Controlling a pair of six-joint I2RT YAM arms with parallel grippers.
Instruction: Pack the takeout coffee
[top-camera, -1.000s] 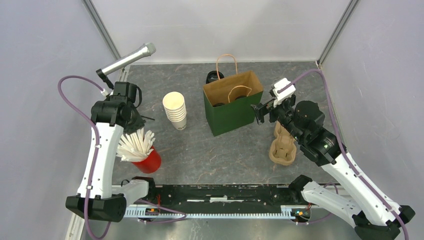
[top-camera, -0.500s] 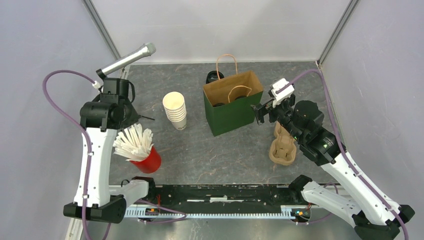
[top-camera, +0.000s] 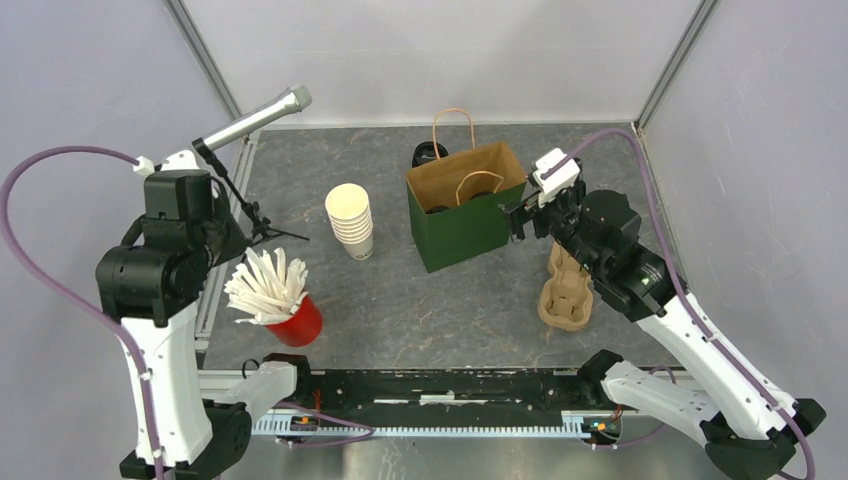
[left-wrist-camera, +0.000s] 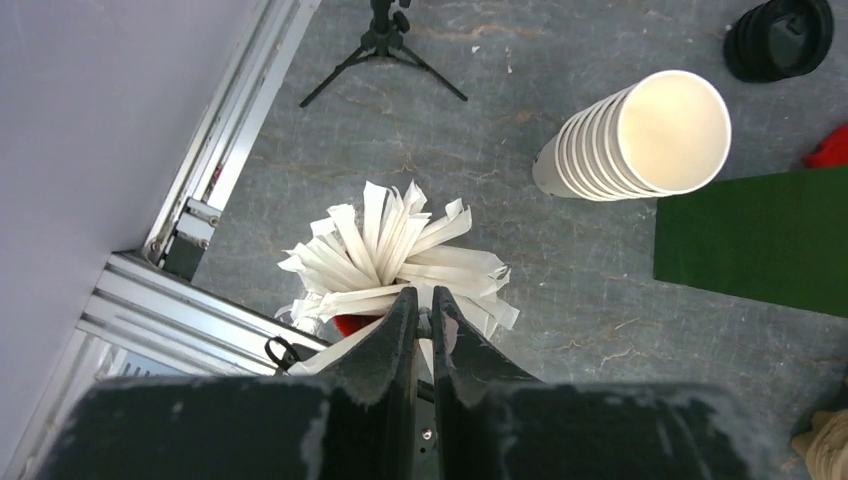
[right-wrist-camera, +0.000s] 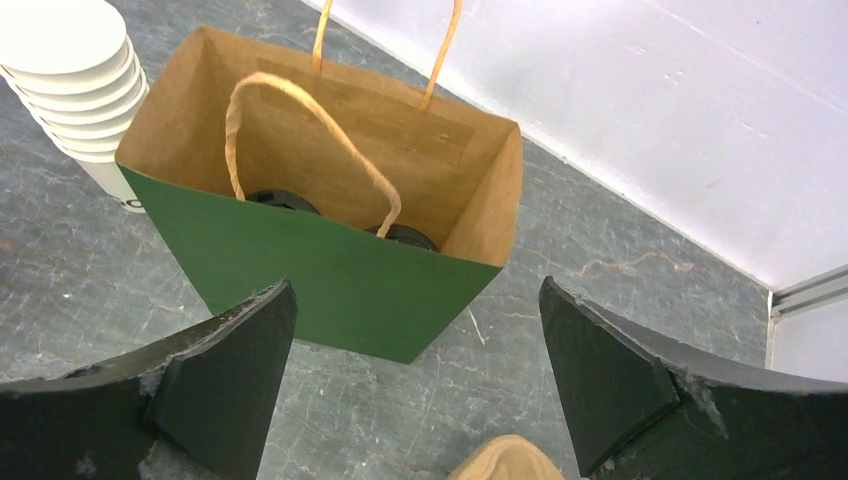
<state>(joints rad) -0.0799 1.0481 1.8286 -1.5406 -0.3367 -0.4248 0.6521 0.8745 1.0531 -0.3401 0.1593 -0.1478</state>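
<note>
takeout coffee lids (right-wrist-camera: 283, 201) sit inside the green bag (right-wrist-camera: 330, 285), mid-frame. the print on the cup stack (right-wrist-camera: 70, 85), upper left, is too small to read. right gripper (right-wrist-camera: 415, 290) gapes wide - left gripper (left-wrist-camera: 424, 296) is pinched together.

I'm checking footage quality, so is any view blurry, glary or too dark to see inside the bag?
Top external: even light, soft shadows, no glare, all sharp. Right wrist: the green bag is sharp, its inside shaded yet two black lids show. Left wrist: the white sticks are crisp.
</note>
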